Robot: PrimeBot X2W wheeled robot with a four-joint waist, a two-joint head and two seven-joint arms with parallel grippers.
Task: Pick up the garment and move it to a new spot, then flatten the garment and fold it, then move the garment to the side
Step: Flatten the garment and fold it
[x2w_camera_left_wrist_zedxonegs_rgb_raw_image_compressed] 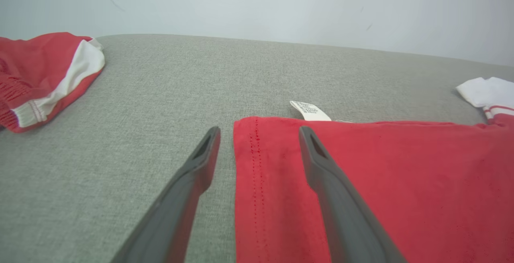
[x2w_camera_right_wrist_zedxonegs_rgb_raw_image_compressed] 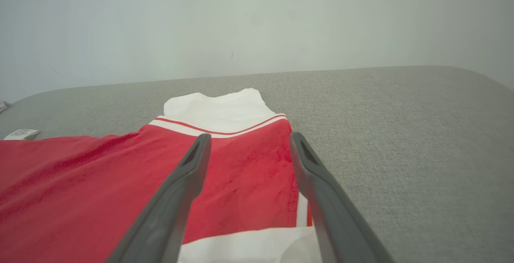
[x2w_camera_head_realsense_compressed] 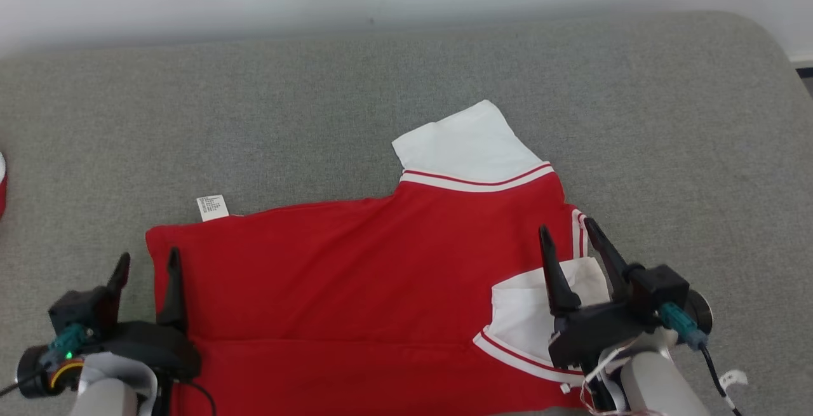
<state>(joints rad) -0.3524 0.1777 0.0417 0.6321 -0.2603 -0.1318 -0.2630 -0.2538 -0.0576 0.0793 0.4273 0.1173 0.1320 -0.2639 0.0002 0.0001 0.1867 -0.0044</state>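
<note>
Red garment (x2w_camera_head_realsense_compressed: 356, 263) with white, red-striped sleeves (x2w_camera_head_realsense_compressed: 470, 143) between dark fingers (x2w_camera_head_realsense_compressed: 173, 289); white printed label (x2w_camera_head_realsense_compressed: 212, 207) beyond left fingers; speckled grey counter (x2w_camera_head_realsense_compressed: 254, 117); red-and-white cloth (x2w_camera_left_wrist_zedxonegs_rgb_raw_image_compressed: 44, 74) farther left.

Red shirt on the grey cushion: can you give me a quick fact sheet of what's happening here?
Garment: red shirt with white sleeves, spread fairly flat on the grey cushion
Care label: white, sticking out at the shirt's far edge
Left gripper: open, straddling the shirt's hem edge, holding nothing
Right gripper: open, above the near white sleeve, holding nothing
Elsewhere: another red-and-white garment, off to the robot's left
</note>
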